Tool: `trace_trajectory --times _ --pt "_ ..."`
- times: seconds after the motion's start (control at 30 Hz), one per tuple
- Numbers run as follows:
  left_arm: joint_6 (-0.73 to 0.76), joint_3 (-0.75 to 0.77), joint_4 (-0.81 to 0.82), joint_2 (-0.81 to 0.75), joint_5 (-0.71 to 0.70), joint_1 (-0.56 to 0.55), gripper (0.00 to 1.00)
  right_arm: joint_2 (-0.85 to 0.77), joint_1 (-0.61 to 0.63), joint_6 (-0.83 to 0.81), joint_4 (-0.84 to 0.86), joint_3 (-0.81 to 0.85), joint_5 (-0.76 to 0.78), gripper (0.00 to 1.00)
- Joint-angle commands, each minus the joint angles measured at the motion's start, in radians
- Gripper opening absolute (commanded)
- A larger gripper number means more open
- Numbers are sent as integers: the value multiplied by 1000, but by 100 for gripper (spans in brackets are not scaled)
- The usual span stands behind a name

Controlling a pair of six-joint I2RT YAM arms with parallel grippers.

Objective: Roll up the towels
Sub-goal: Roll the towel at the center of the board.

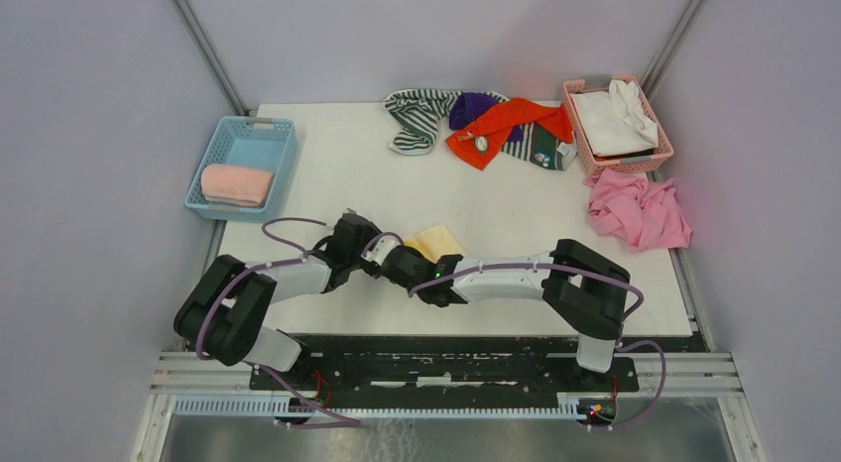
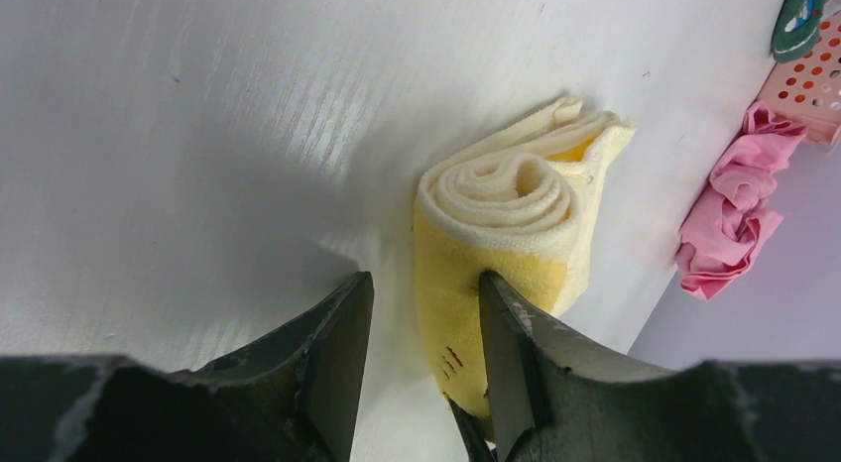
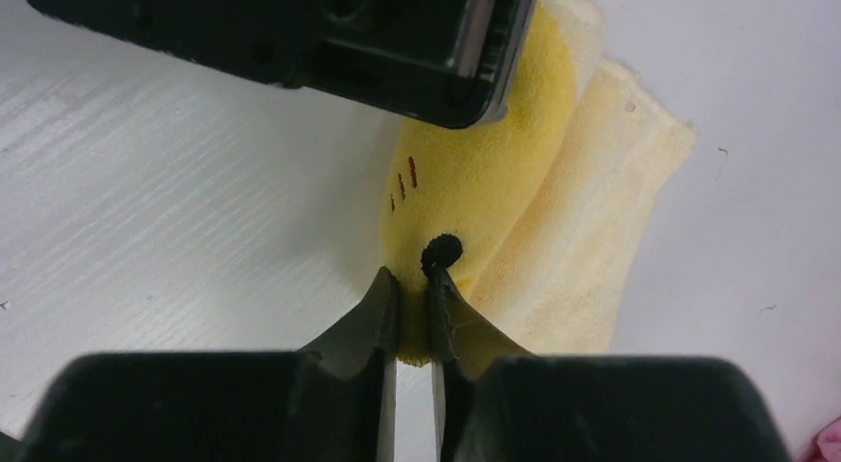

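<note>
A pale yellow towel [image 1: 437, 242] lies part rolled near the table's front. In the left wrist view its spiral end [image 2: 506, 199] faces the camera. My left gripper [image 2: 421, 284] is open; its right finger [image 2: 506, 333] touches the roll's side and the left finger rests over the bare table. My right gripper [image 3: 412, 279] is shut on the yellow towel's near edge [image 3: 476, 184], with the left gripper's body [image 3: 298, 36] just beyond. From above, the left gripper [image 1: 372, 249] and the right gripper [image 1: 402, 266] meet at the towel's left end.
A blue basket [image 1: 260, 133] at the left holds a folded pink towel [image 1: 236, 183]. Striped [image 1: 417, 115], purple [image 1: 472, 107] and orange-red [image 1: 501, 125] towels are piled at the back. A pink basket [image 1: 635, 163] holds white cloths. A pink towel [image 1: 637, 210] lies crumpled at the right edge.
</note>
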Motion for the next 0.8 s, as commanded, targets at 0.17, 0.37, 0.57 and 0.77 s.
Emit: trace_trajectory --times 0.17,0.37,0.57,0.77 --pt "26 -62 -211 -107 -104 0 65 -121 -84 156 121 -165 -306 0" --pt "38 -102 -201 -282 -95 3 72 -212 -292 372 401 -368 -731 0" --pt "71 -108 -90 -326 3 4 74 -144 -456 591 684 -503 -988 1" --pt "88 -75 33 -208 100 1 75 -25 -601 768 832 -581 -1111 1"
